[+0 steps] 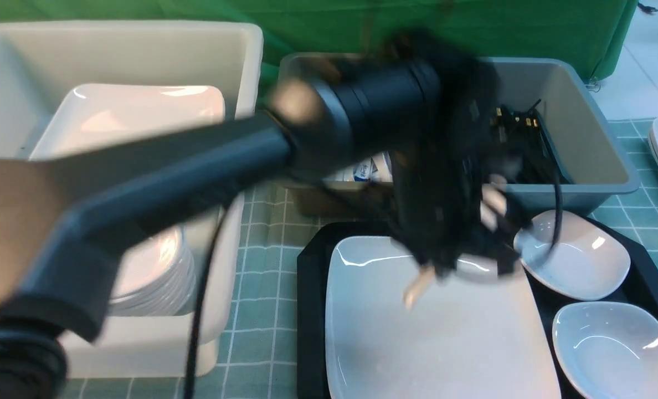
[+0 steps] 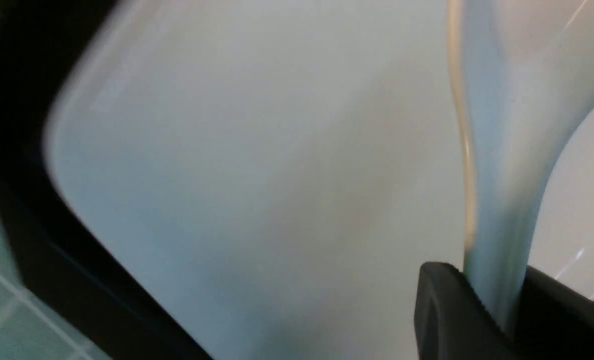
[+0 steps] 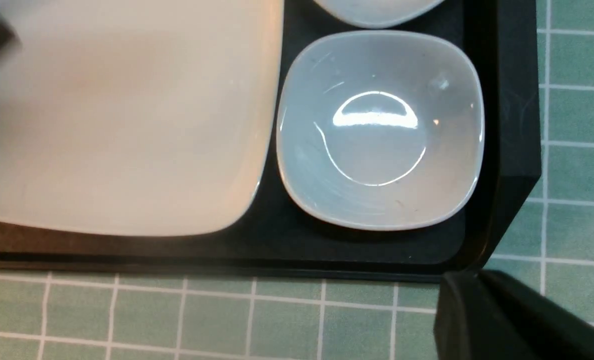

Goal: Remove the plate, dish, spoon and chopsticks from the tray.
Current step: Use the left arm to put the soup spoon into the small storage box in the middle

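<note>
A grey bin (image 1: pixel 584 111) stood on the desk's green checked cloth (image 1: pixel 262 288). Left of the grey bin sat a cream bin (image 1: pixel 140 50) holding stacked white plates (image 1: pixel 157 266); behind it hung a green backdrop (image 1: pixel 362 22).

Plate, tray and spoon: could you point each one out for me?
the plate (image 1: pixel 445 343), front view, its bare flat middle.
the tray (image 1: pixel 310 310), front view, its left rim.
the spoon (image 2: pixel 502 190), left wrist view, middle of its handle.

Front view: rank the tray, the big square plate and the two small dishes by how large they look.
1. The tray, though partly cropped and covered.
2. The plate.
3. The far dish and the near dish look alike. The near one is closer and cropped, so I won't rank them.
</note>
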Controlling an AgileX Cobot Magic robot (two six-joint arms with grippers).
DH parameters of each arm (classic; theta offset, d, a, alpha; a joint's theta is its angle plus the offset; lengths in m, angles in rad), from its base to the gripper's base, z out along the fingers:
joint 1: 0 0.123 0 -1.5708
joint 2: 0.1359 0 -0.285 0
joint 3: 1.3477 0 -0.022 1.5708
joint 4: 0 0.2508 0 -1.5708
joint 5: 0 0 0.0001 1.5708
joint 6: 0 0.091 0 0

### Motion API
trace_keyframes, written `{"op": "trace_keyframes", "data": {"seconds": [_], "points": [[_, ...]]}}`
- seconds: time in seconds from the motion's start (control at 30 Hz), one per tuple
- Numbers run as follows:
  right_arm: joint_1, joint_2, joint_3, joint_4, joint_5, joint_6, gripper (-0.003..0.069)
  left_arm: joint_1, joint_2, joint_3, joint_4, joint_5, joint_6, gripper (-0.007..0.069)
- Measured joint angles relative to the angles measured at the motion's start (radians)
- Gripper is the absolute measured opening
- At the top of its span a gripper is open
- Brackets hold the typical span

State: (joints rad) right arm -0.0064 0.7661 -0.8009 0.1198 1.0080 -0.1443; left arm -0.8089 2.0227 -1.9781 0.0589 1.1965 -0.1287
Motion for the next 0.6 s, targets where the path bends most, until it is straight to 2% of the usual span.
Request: {"op": "trace_keyframes", "data": {"seconds": [0.07,0.23,0.37,0.6], "points": [[0.0,0.0,0.0,0.0,0.0,0.001,0.0058,0.058,-0.003,-0.073,0.001,-0.045,0.016,0.0097],[0.0,0.0,0.0,0.004,-0.022,0.004,0.0067,0.242,0.061,-0.224,0.008,-0.302,0.025,0.0097],[0.0,0.0,0.0,0.004,-0.045,0.004,0.007,0.307,0.136,-0.237,-0.001,-0.373,0.025,0.0118],[0.0,0.0,0.0,0.004,-0.076,0.004,0.0082,0.324,0.234,-0.237,-0.008,-0.389,0.025,0.0309]]}}
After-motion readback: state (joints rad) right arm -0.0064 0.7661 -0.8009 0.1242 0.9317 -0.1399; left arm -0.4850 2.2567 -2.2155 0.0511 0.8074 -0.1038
